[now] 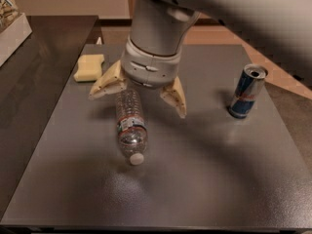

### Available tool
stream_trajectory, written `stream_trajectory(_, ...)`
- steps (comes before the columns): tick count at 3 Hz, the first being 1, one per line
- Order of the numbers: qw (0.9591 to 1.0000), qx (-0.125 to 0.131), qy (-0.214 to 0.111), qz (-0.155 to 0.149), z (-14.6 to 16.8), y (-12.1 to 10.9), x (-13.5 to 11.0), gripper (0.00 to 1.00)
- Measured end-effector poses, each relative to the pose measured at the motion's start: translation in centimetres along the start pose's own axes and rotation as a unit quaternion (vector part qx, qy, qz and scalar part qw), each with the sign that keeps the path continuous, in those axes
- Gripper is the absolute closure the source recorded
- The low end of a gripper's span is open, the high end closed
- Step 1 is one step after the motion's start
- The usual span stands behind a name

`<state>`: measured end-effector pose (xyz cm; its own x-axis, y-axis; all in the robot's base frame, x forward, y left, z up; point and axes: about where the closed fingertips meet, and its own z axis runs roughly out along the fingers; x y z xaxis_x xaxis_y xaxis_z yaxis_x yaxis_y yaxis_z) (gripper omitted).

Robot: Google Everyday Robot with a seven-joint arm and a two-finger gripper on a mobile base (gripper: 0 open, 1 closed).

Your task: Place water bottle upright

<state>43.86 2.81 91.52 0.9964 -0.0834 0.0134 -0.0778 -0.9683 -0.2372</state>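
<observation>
The water bottle (130,125) lies on its side on the grey table (209,179), its white cap pointing toward the near edge. It is clear and ribbed with a red-white label band. My gripper (139,97) hangs over the bottle's far end, open. One tan finger (106,82) is on the left of the bottle and the other finger (175,97) on the right. The bottle's base shows just below the gripper body. The fingers do not grip the bottle.
A blue-and-silver drink can (247,90) stands upright at the right. A yellow sponge (89,66) lies at the far left of the table. A dark counter (39,67) adjoins on the left, with a white box (10,26) on it.
</observation>
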Motion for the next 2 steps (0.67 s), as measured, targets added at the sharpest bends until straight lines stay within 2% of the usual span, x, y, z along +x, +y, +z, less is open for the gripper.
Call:
stream_trajectory(1, 0.9978, -0.032, 0.001, -0.059, 2.2, 0.0, -0.3, 0.00)
stream_trajectory(2, 0.9941, -0.056, 0.000, -0.093, 4.4, 0.1, -0.5, 0.00)
